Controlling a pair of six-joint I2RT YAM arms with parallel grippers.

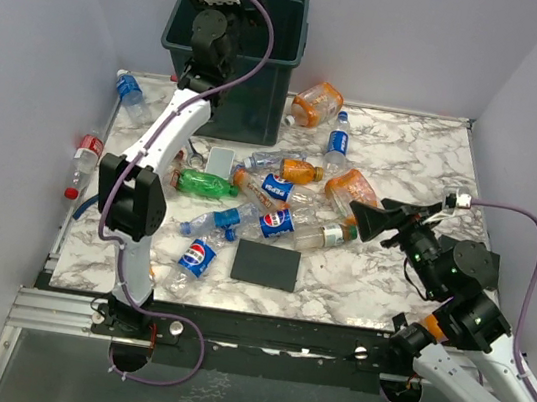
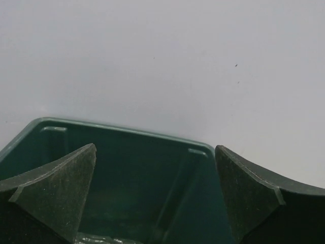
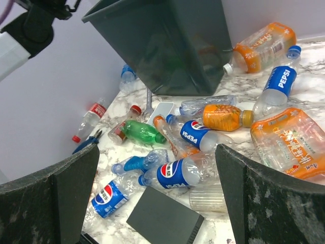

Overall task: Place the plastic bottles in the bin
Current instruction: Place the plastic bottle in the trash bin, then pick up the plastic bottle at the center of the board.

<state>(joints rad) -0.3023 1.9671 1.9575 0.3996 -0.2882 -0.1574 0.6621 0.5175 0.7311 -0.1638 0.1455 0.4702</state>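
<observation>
Left gripper [image 2: 156, 147] over bin [image 2: 122, 129], marble table [image 1: 416, 162]

PEPSI, white on blue label: far bottle [image 3: 280, 81] above the right-hand jaw; middle bottle [image 3: 192, 133] between the jaws. Pepsi globe emblem: near bottle [image 3: 172, 172]; low bottle [image 3: 107, 195] beside the left-hand jaw. Orange-label bottle [image 3: 289, 145]: print unreadable.

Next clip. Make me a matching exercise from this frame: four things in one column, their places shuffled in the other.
1 left fingers
2 green bottle
3 black plate
4 red-labelled bottle

a flat, near the table's front edge
b apart, above the bin
c at the table's left edge, by the wall
d on its side, mid-table

Pairs: 1-b, 2-d, 3-a, 4-c
</observation>
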